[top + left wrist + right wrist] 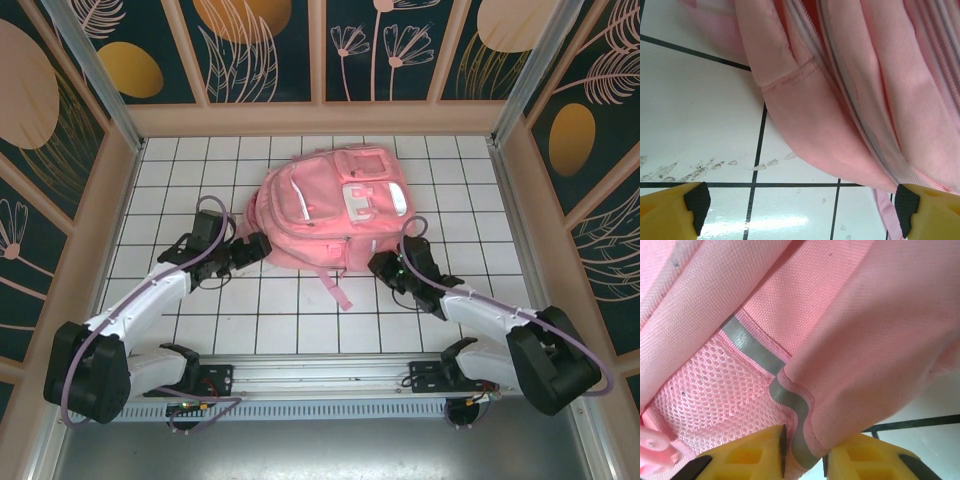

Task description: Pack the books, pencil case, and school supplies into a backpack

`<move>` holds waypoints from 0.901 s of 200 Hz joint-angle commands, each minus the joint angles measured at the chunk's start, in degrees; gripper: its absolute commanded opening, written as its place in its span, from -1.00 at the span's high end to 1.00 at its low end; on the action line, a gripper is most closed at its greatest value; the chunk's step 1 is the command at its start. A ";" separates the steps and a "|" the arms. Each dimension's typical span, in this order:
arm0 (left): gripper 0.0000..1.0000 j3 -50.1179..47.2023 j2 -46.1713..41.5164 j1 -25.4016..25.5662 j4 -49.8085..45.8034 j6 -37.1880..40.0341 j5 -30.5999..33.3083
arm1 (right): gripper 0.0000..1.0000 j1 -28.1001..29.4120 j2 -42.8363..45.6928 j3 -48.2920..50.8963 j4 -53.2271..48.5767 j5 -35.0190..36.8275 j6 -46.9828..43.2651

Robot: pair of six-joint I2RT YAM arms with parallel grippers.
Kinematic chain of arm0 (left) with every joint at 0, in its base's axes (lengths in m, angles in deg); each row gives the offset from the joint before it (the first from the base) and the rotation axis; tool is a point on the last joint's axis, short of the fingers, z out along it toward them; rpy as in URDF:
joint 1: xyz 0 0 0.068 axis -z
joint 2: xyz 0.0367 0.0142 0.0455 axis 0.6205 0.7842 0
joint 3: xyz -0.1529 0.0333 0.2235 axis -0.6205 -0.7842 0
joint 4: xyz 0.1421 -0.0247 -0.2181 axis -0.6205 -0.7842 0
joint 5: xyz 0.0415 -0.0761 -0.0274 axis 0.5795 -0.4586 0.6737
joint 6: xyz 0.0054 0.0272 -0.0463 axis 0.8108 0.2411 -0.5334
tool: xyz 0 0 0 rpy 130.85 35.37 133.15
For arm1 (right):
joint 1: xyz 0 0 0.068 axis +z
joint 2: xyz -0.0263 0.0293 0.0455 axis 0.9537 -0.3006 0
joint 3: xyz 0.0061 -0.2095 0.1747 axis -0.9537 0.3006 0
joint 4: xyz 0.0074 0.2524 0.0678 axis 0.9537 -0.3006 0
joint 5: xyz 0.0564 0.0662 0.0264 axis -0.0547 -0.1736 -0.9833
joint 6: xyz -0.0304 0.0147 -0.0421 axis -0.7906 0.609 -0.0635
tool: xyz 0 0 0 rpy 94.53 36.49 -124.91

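Opening the right tool (802,457) around a grey-striped seam of the pink backpack (330,215), lying front-up in the middle of the tabletop (300,320); holding the left tool (800,210) spread apart just beside its near-left corner.

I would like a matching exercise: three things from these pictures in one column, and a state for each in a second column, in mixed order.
Things:
1. left gripper
2. right gripper
3. backpack

States:
A. lies on the white tiles, pockets up
B. open, holding nothing
C. opening around pink fabric with a grey stripe

Pairs: 1-B, 2-C, 3-A.
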 commanded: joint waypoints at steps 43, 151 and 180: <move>-0.75 -6.61 -1.68 17.41 14.18 1.31 3.76 | 0.72 7.98 -18.70 -11.59 7.78 -9.92 -0.85; -0.61 -15.33 0.56 29.89 33.35 4.51 27.75 | 0.23 7.84 -15.50 -12.97 0.67 -8.72 7.70; -0.64 -19.39 -7.49 29.93 34.88 3.62 31.50 | -0.38 6.85 -10.93 -6.48 5.80 -6.20 11.87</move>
